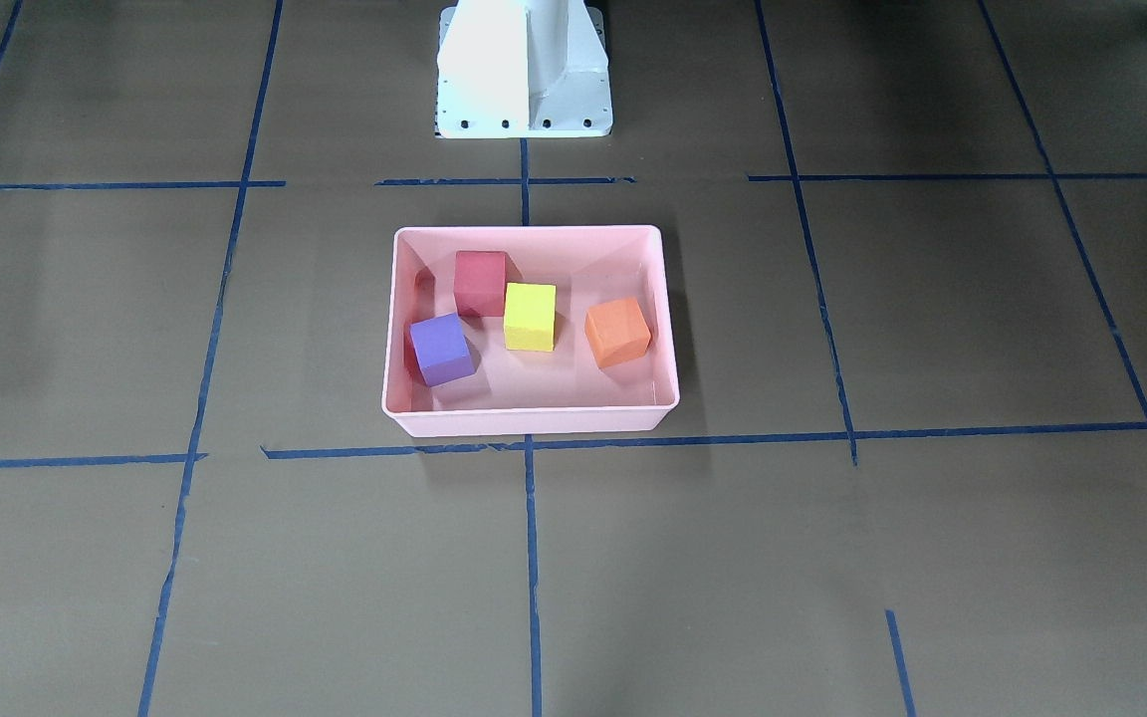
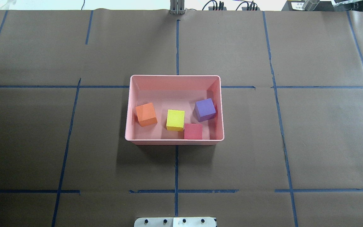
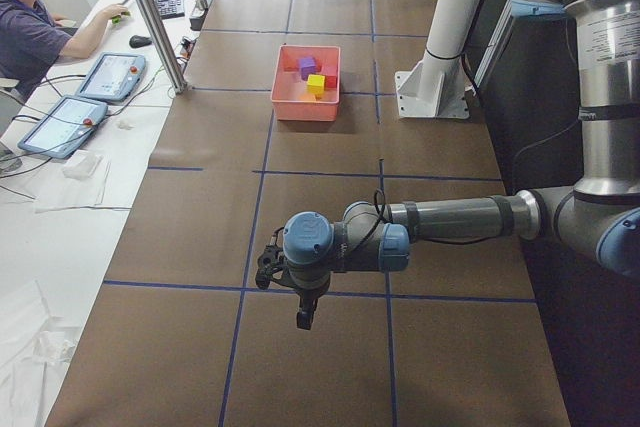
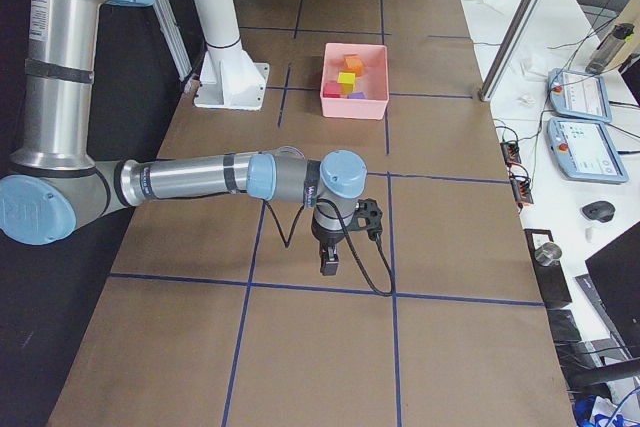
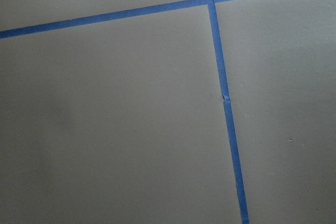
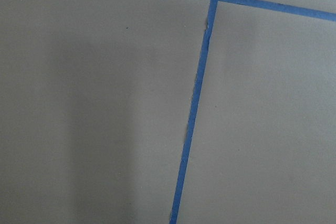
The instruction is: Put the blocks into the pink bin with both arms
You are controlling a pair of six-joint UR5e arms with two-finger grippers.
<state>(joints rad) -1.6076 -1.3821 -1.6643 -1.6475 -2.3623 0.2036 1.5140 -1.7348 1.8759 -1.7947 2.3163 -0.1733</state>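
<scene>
The pink bin (image 2: 174,77) stands at the table's middle; it also shows in the front view (image 1: 530,420). Inside it lie the orange block (image 2: 146,114), the yellow block (image 2: 175,119), the red block (image 2: 193,131) and the purple block (image 2: 205,109). My left gripper (image 3: 304,319) shows only in the exterior left view, far from the bin, pointing down over the table; I cannot tell whether it is open or shut. My right gripper (image 4: 328,265) shows only in the exterior right view, also far from the bin; I cannot tell its state. Both wrist views show only paper and tape.
The white pedestal base (image 1: 524,70) stands behind the bin. Blue tape lines (image 2: 176,170) cross the brown paper table cover. An operator (image 3: 35,27) sits at a side desk with tablets (image 3: 110,75). A metal post (image 3: 150,17) stands at the table's edge.
</scene>
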